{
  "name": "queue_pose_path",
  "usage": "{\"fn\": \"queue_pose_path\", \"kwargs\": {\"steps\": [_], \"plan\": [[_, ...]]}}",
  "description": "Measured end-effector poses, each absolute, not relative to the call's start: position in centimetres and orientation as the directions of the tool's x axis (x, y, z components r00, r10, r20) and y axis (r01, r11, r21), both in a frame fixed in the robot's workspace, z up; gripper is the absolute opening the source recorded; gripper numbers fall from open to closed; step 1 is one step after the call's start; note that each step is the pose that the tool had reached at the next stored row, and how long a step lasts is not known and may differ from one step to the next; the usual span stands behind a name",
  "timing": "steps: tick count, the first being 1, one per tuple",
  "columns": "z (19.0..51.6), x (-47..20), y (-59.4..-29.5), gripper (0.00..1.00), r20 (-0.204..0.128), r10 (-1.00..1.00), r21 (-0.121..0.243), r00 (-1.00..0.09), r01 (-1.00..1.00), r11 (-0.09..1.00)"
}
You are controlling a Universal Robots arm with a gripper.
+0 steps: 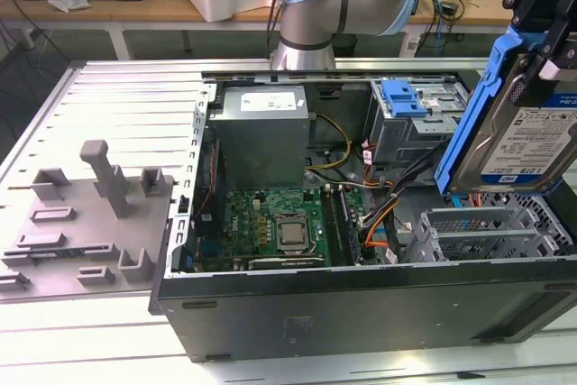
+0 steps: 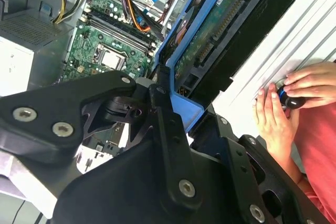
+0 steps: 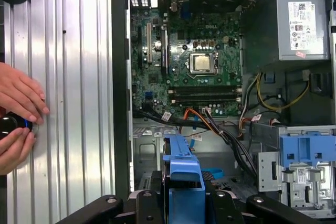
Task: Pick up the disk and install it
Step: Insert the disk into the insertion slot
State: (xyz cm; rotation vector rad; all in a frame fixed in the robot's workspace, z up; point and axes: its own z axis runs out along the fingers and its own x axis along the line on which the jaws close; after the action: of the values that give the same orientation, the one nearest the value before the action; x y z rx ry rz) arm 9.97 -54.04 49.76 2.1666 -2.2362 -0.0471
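The pick-up half is looking done. The gripper (image 3: pixel 184 203) is clamping the bright blue carrier frame between its black fingers, and the disk (image 1: pixel 527 146) is hanging in the air, clear of any surface. It is tilting steeply, with its white-and-blue label facing the exterior view.

The disk is hovering over the open computer case (image 1: pixel 361 306), above the case's end at the exterior view's right. Just below it the silver drive cage (image 1: pixel 487 233) is sitting empty, so the install half is not yet done: nothing of the carrier is entering a bay or touching the cage. A second cage with a blue latch (image 1: pixel 403 96) is standing toward the case's far edge, well apart from the disk.

Beside the case, a person's hands (image 3: pixel 18 109) are resting on the ribbed metal tabletop (image 3: pixel 73 77), holding a small black object.
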Motion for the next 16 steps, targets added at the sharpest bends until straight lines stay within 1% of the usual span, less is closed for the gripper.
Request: {"fn": "queue_pose_path", "kwargs": {"steps": [16], "plan": [[48.6,10.5,-53.7,0.37,-0.001,-1.000,0.041,-0.017,-0.999,0.017]]}}
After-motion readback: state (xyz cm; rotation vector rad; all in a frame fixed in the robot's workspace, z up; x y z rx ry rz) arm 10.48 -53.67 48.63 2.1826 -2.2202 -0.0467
